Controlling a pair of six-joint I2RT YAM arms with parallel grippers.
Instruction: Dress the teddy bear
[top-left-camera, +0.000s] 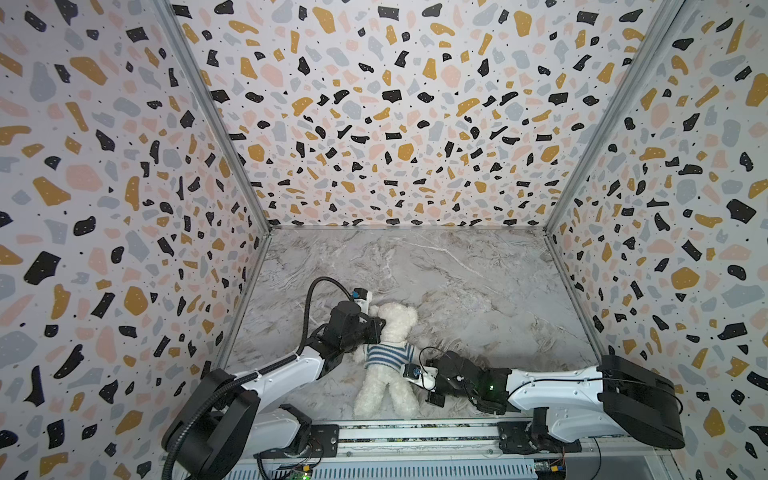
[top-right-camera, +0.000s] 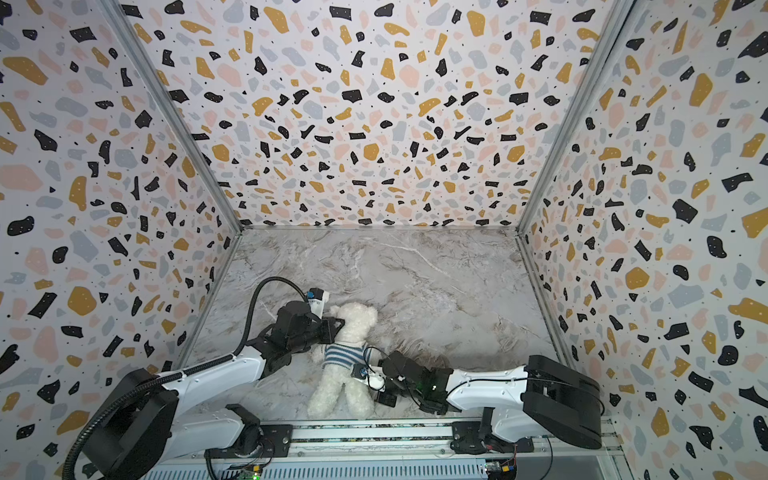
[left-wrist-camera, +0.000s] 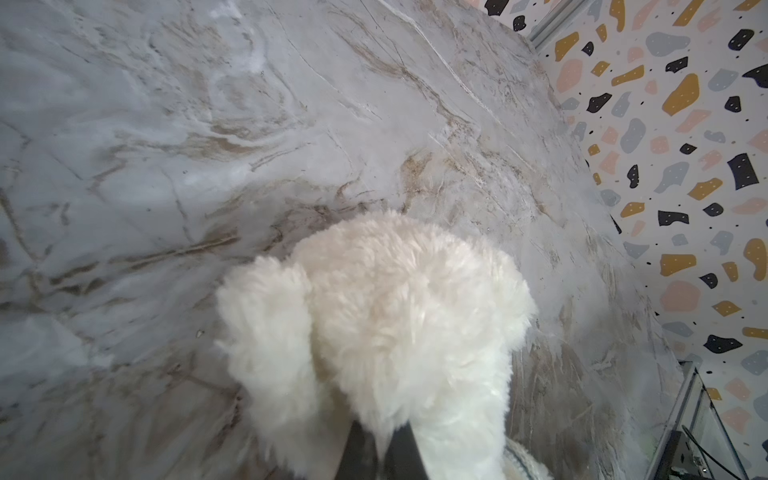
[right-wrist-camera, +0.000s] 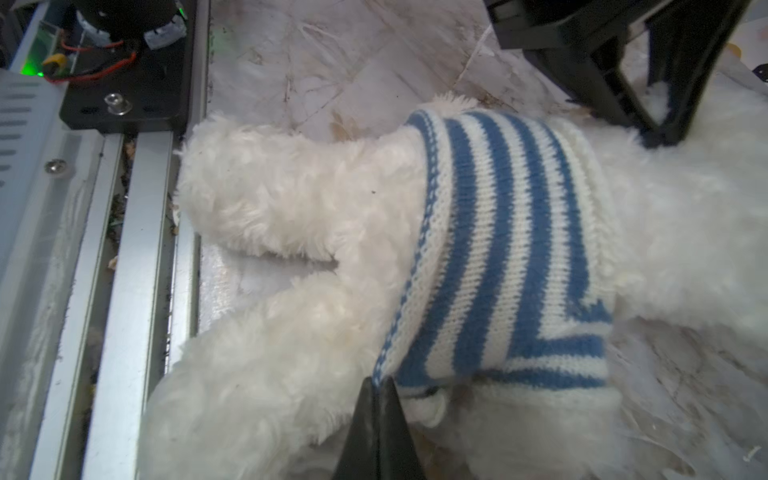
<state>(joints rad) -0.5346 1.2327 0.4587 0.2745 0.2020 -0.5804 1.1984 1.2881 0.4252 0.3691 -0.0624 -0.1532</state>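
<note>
While the teddy bear (top-left-camera: 385, 388) lies flat near the table's (top-left-camera: 478, 282) front edge, I see the left gripper (left-wrist-camera: 380, 442) pinching fur at its head and the right gripper (right-wrist-camera: 377, 388) nipping the striped shirt's (right-wrist-camera: 498, 249) hem.

One teddy bear (top-left-camera: 392, 322), wearing one striped shirt (top-left-camera: 386, 356); apparently two ears, though fluff blurs them. Two arms: left arm (top-left-camera: 286, 368), right arm (top-left-camera: 548, 386). One table (top-left-camera: 478, 282).

Teddy bear (top-left-camera: 397, 322): fluffy white plush, laid flat near the front edge of the marble tabletop (top-left-camera: 478, 291), legs toward that edge, torso clad in a blue-and-white striped shirt (top-left-camera: 386, 357).
</note>
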